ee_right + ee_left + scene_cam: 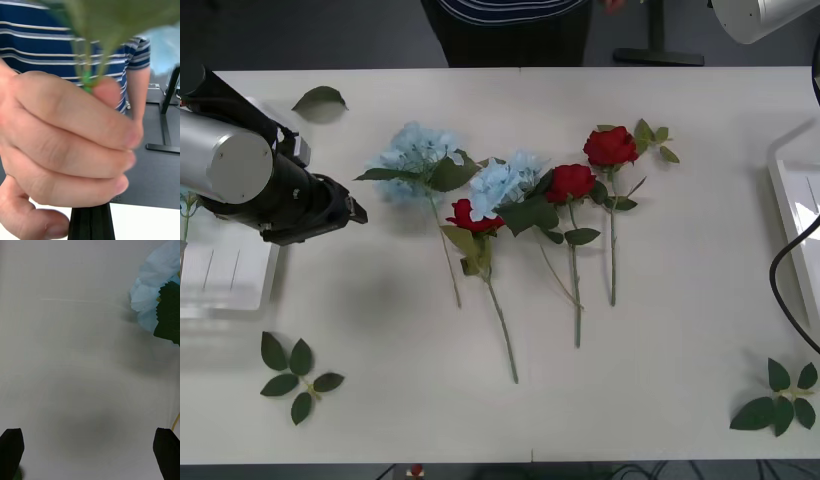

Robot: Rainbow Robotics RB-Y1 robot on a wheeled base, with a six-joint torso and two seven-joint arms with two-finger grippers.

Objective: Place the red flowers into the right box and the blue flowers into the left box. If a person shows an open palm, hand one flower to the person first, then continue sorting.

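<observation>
My right jaws (90, 223) are pressing together under the person's hand (67, 142), which is closing around a green stem (87, 80) just above them. The hand is hiding the pinch itself, so I am judging that I am gripping that stem low down, leaving its upper part free for the person (45, 48) in the striped top to take. The next step, as I read it, is letting go once the hand is bearing the flower.

My left jaws (90, 453) are hanging released and empty, low above the desk (660, 330), between the left box (225, 295) and the nearest of the blue flowers (418, 152), facing it, probably to pick it next. 2 blue flowers and all 3 red flowers (570, 183) are lying mid-desk, stems pointing toward me, heads partly overlapping. The right box (790, 200) is sitting at the desk's right edge.
</observation>
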